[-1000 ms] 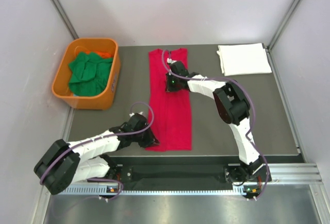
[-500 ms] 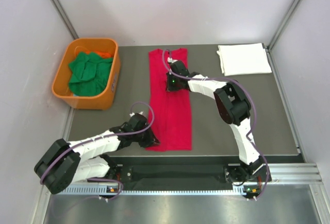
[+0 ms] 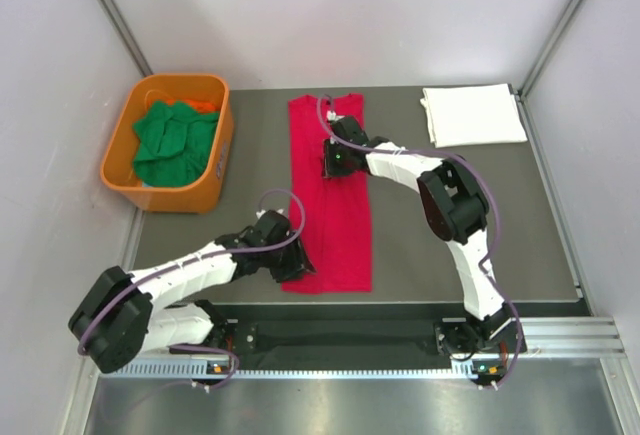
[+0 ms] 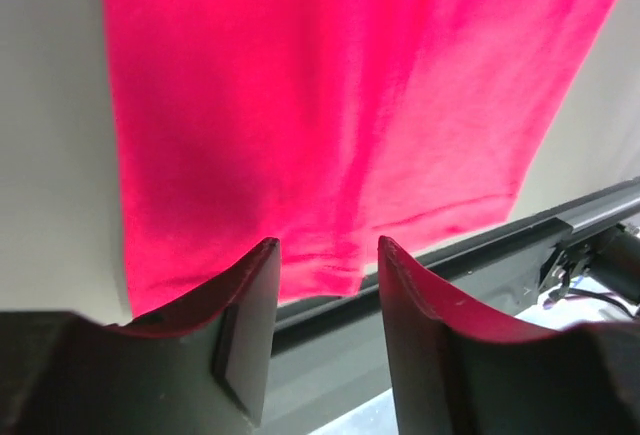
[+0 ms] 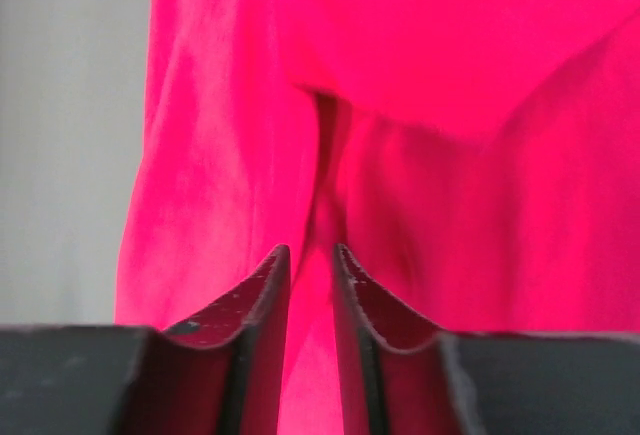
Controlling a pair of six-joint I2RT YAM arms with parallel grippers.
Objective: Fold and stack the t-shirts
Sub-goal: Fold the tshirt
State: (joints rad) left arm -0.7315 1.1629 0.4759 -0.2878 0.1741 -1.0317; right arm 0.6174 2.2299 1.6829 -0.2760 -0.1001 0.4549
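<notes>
Red cloth runs down the middle of the bench (image 3: pixel 250 155): the red t-shirt (image 3: pixel 340 225) lies flat as a long, narrow strip. Its long axis goes from the near edge toward the far edge. The wider end lies at the near edge, and the slightly narrower end points to the far edge.

The left gripper (image 3: pixel 298 267) sits over the shirt's near left corner, at the near edge of the bench. In the left wrist view its jaws stand well apart. The shirt's near hem shows through the gap between them, and nothing is clamped.

The right gripper (image 3: pixel 333 163) is over the far half of the shirt, about on its midline. In the right wrist view its jaws are parted by only a narrow slit. A raised wrinkle of red cloth runs up toward that slit, and I cannot tell whether the cloth touches the fingers (image 5: pixel 262 295).

Green t-shirts (image 3: pixel 170 140) lie bunched in the orange tub (image 3: pixel 222 150) at the far left corner of the bench, well apart from both grippers. A white t-shirt (image 3: pixel 475 115) lies folded into a flat rectangle at the far right corner.
</notes>
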